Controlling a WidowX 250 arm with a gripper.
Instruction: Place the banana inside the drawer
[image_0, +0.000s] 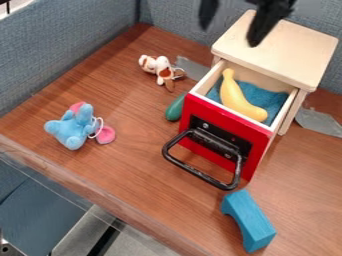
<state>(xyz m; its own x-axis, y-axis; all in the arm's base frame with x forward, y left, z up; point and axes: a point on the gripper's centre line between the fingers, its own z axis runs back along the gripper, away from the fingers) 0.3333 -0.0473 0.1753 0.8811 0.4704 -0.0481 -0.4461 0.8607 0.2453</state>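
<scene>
Your yellow banana (235, 96) lies curved on blue lining inside the drawer (224, 119), its thick end near the red front. You have the drawer pulled open, black-handled, facing the counter's (133, 170) near edge.

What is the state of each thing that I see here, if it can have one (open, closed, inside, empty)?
Drawer, pulled open.
Banana, lying inside, not held.
Blue cloth, inside, partly under the banana.
Hand, open, empty, raised.
Black handle, sticking outward.
Blue block, outside the drawer.
</scene>
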